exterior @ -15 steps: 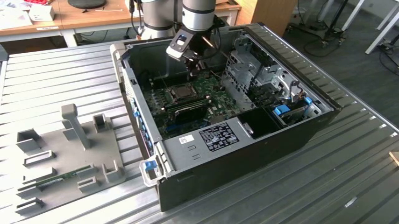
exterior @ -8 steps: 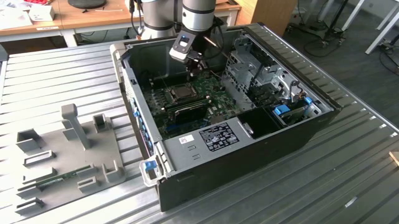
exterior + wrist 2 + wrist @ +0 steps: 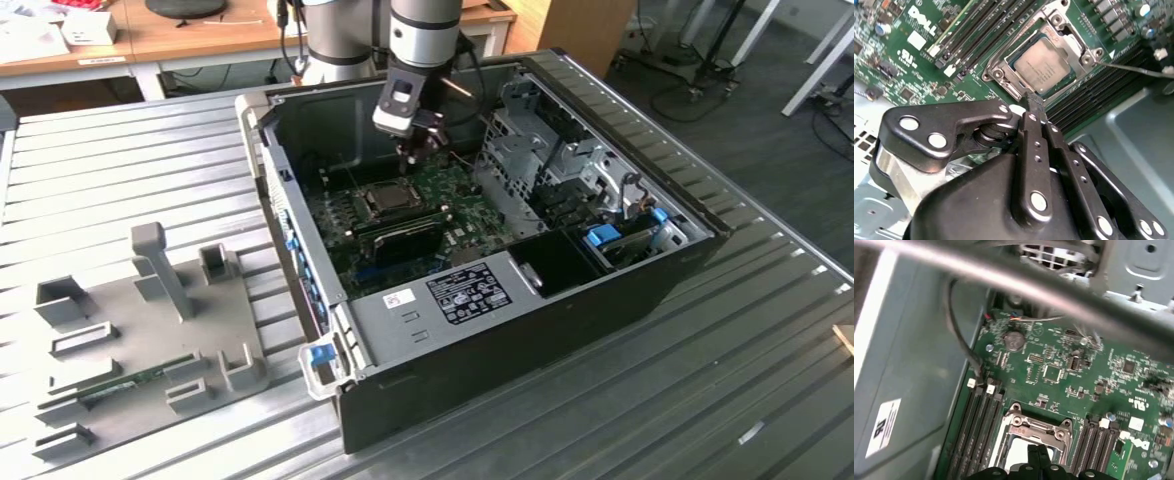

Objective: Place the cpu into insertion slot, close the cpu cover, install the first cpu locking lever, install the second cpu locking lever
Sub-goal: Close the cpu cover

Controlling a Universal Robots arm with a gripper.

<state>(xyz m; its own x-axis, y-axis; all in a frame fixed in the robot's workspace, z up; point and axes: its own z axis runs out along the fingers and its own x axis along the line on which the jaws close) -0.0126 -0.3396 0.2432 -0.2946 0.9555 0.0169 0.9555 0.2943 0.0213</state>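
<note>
While the black two-fingered gripper (image 3: 1033,104) is held low over the green circuit board (image 3: 904,75), its fingers are seen pressed flat together with nothing clamped between them. The tips are placed just beside one edge of the thin, square, silvery metal cpu cover (image 3: 1021,36); whether they touch it cannot be told. The small, flat, square, silver-grey cpu (image 3: 1043,65) is seated in the black-rimmed square insertion slot (image 3: 387,197), and the cover is laid flat over it, so that the chip is framed by the window. Long narrow black memory slots (image 3: 974,35) are ranged beside the socket. In the exterior view the board is seen inside an open dark grey computer case (image 3: 534,330), which is laid on a ridged metal table (image 3: 134,170).
</note>
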